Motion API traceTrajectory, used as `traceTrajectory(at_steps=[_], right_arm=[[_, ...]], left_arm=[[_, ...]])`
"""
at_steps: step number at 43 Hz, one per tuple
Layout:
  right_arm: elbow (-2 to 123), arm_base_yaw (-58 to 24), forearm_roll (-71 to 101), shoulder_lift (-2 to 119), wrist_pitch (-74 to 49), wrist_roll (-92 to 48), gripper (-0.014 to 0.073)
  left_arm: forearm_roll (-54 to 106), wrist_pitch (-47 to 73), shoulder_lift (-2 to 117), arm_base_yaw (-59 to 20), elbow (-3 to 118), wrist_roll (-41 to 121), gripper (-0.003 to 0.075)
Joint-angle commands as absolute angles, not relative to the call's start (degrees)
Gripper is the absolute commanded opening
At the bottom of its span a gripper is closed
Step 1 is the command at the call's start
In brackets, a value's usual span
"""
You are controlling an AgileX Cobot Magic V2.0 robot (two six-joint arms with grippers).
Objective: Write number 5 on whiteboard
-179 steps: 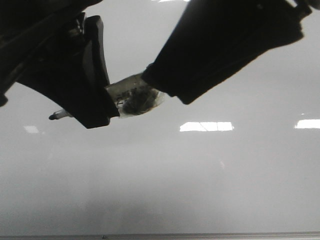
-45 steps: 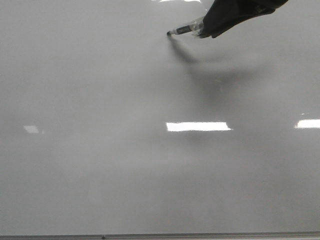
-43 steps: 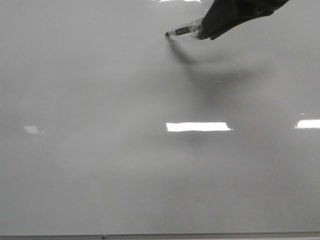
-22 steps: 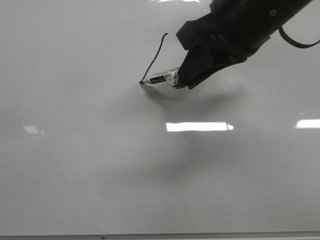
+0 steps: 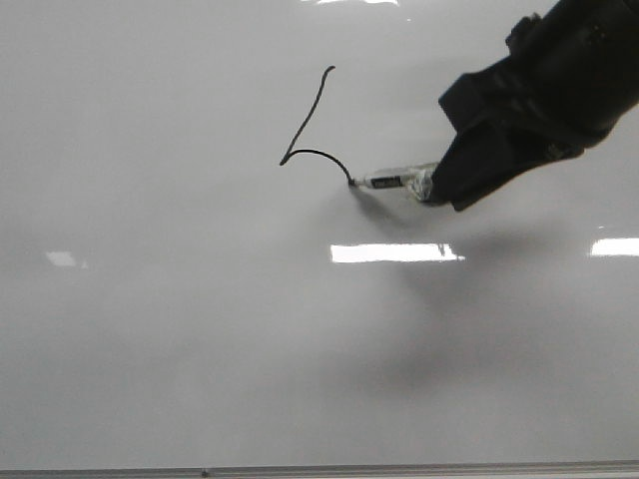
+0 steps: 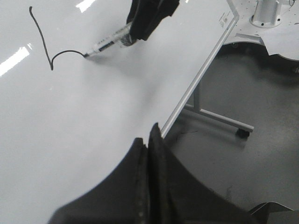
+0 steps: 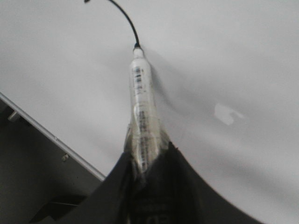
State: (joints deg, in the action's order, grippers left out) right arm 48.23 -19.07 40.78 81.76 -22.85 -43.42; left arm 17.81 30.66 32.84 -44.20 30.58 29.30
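The whiteboard (image 5: 200, 329) fills the front view, pale grey and glossy. A thin black stroke of the number 5 (image 5: 305, 125) shows on it: a slanted stem and the start of a curved belly. It also shows in the left wrist view (image 6: 44, 42). My right gripper (image 5: 439, 190) is shut on a clear-bodied marker (image 5: 394, 180), whose tip touches the board at the stroke's end. In the right wrist view the marker (image 7: 141, 107) points away from my right gripper (image 7: 145, 163) to the line (image 7: 126, 18). My left gripper (image 6: 148, 140) is shut and empty over the board's edge.
Bright light reflections (image 5: 396, 252) lie on the board. The board's metal frame edge (image 6: 201, 77) runs beside the dark floor, with a stand foot and caster (image 6: 240, 132). The board's near frame edge (image 5: 319, 470) runs along the bottom of the front view.
The right gripper has drawn the marker down the slanted stem, then right along a curve. The stroke grew from nothing to stem plus the start of the belly.
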Motion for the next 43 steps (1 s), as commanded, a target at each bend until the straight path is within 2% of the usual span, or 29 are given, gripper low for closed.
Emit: traceTrajectory(at_steps=[1, 10, 18, 28, 34, 43], right_arm=[[47.5, -19.9, 41.0, 80.6, -17.8, -42.9, -0.0059], [48.4, -26.1, 43.3, 87.0, -12.3, -42.9, -0.0059], [53.2, -30.3, 43.5, 89.0, -13.3, -42.9, -0.0059], [53.8, -27.8, 43.0, 78.2, -13.3, -42.9, -0.0059], [56.2, -25.0, 43.0, 78.2, -15.0, -42.9, -0.0059], [57.4, -24.8, 43.0, 80.6, -14.8, -42.9, -0.0059]], left_arm=[[19.2, 26.6, 32.8, -44.0, 32.2, 28.7, -0.0020], [19.2, 26.6, 32.8, -44.0, 32.2, 28.7, -0.0020], [19.2, 26.6, 32.8, -44.0, 32.2, 28.7, -0.0020], [19.2, 26.6, 32.8, -44.0, 32.2, 28.7, -0.0020], [19.2, 26.6, 32.8, -44.0, 32.2, 28.7, -0.0020], [19.2, 26.6, 32.8, -44.0, 32.2, 28.7, -0.0020]])
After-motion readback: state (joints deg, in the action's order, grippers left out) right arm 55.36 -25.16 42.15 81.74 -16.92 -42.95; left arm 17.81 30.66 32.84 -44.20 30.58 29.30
